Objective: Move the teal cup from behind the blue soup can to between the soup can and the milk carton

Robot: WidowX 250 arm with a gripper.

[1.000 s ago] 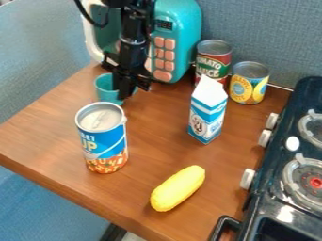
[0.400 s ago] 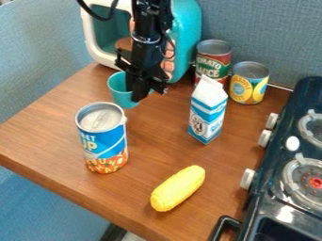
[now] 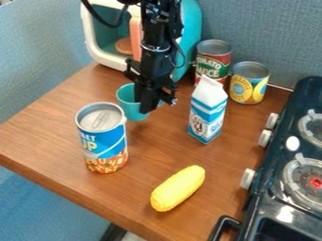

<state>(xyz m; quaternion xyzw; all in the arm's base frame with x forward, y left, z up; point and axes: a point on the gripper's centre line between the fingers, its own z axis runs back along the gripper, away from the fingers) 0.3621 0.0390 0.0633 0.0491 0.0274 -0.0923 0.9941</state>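
Note:
The black gripper (image 3: 151, 102) hangs from the top edge over the rear middle of the table, shut on the teal cup (image 3: 128, 104). The cup's right side is partly hidden behind it. In front and to the left stands a blue soup can (image 3: 104, 141). To the right is an upright blue-and-white milk carton (image 3: 208, 113), apart from the cup. A yellow corn cob (image 3: 178, 188) lies nearer the table's front edge.
Behind the arm stands a teal toy microwave (image 3: 190, 28) with its doorway facing left. A tomato sauce can (image 3: 213, 62) and a yellow-labelled can (image 3: 248, 84) stand at the back right. The black toy stove (image 3: 270, 181) borders the wooden table (image 3: 50, 136) on the right.
The gripper and the teal cup have moved together to the right and toward the front, between the soup can and the carton. More of the microwave's opening shows. Everything else stays in place.

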